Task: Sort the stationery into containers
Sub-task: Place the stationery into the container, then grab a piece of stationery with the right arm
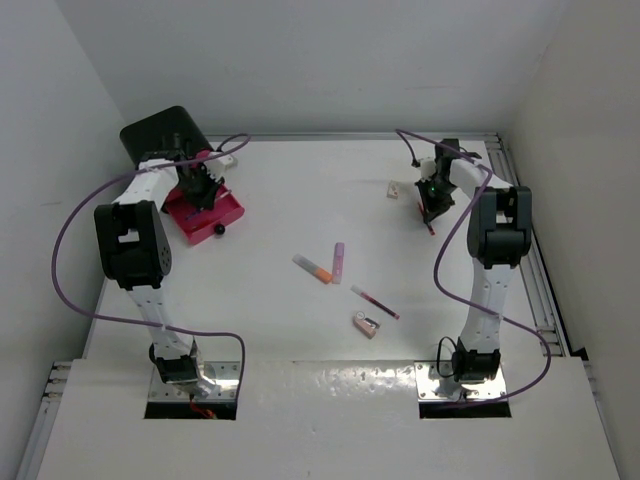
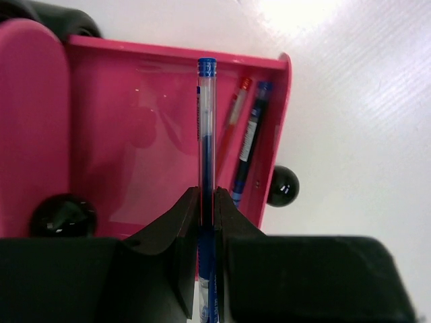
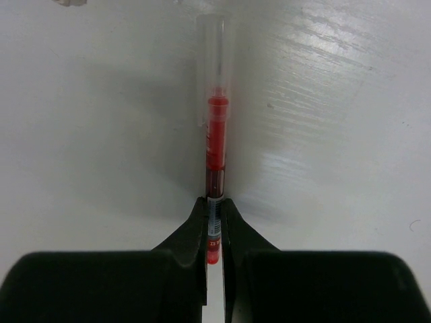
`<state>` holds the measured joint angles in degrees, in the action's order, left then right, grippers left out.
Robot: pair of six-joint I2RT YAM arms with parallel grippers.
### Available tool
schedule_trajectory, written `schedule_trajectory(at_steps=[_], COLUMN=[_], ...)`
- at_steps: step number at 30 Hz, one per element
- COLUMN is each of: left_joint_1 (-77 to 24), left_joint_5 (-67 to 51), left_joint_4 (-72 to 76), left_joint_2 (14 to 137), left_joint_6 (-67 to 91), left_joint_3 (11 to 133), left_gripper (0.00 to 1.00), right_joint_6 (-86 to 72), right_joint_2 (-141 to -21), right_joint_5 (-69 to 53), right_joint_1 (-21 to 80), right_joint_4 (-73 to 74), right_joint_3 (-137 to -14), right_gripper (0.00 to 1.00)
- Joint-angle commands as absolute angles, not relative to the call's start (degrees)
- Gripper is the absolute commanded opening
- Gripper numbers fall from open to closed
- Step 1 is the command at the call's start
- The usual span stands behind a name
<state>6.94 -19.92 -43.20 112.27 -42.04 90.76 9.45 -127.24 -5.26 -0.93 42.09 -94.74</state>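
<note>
My left gripper (image 1: 196,186) (image 2: 207,195) is shut on a thin blue pen (image 2: 206,121) and holds it over the open pink drawer (image 1: 228,210) (image 2: 108,134). A red pen (image 2: 236,110) and a dark blue pen (image 2: 250,145) lie in that drawer. The black cabinet (image 1: 160,135) stands behind it. My right gripper (image 1: 432,207) (image 3: 215,208) is shut on a red pen (image 3: 215,134) (image 1: 431,226) above the table at the far right. An orange-and-white marker (image 1: 313,267), a lilac marker (image 1: 338,262), another red pen (image 1: 374,301) and a pinkish eraser (image 1: 367,324) lie mid-table.
A small white eraser block (image 1: 396,189) lies left of my right gripper. The open drawer's black knob (image 1: 219,231) (image 2: 283,186) faces the table middle. A second pink drawer front with a knob (image 2: 62,214) shows at the left of the left wrist view. Purple cables hang from both arms.
</note>
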Motion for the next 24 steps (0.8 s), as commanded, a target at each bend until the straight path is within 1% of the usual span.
schedule_trajectory(at_steps=[1,2,5,6,7,9,11,15,17,20,23,24], left_joint_1=[7.65,7.65,7.73,7.65,7.65,7.65,7.82,7.82,8.00,6.95,2.83,-1.19], left_joint_5=[-20.74,-20.31,-18.56,-18.20,-17.85,-17.14,-16.44,-17.05,-19.68,-25.30,-29.52,-31.45], left_joint_4=[-42.63,-42.19,-41.22,-40.79,-40.52,-39.91,-39.12,-38.41,-36.83,-34.11,-34.19,-34.45], left_joint_2=[109.86,109.69,109.60,109.51,109.51,109.16,108.55,106.79,103.72,98.19,91.61,90.28], left_joint_6=[-44.29,-44.30,-44.56,-44.73,-44.74,-45.52,-45.88,-45.71,-44.04,-44.21,-47.36,-50.77], left_joint_3=[89.74,89.39,88.07,87.63,87.37,86.66,85.96,86.31,86.31,86.92,87.10,86.84], left_gripper=[0.03,0.04,0.11,0.19,0.23,0.30,0.34,0.41,0.44,0.49,0.50,0.50], right_joint_6=[10.02,10.11,10.28,10.37,10.37,10.63,10.90,11.07,11.16,10.81,8.09,7.22], right_joint_2=[-124.02,-123.49,-122.61,-122.35,-122.08,-121.20,-120.42,-119.53,-119.53,-120.32,-119.54,-119.44], right_joint_5=[-7.99,-8.35,-9.75,-10.54,-10.98,-12.30,-13.35,-16.51,-18.71,-25.12,-33.46,-37.92], right_joint_1=[-0.53,-0.53,-0.53,-0.53,-0.53,-0.53,1.23,2.02,2.55,3.25,4.04,4.74], right_joint_4=[43.15,43.50,44.91,45.61,45.88,46.66,47.54,50.08,52.02,58.24,60.46,61.08], right_joint_3=[-95.01,-95.27,-96.06,-96.06,-96.33,-96.42,-96.59,-98.17,-99.83,-104.57,-105.21,-105.21], right_gripper=[0.00,0.00,0.00,0.00,0.00,0.00,0.00,0.00,0.00,0.00,0.00,0.00])
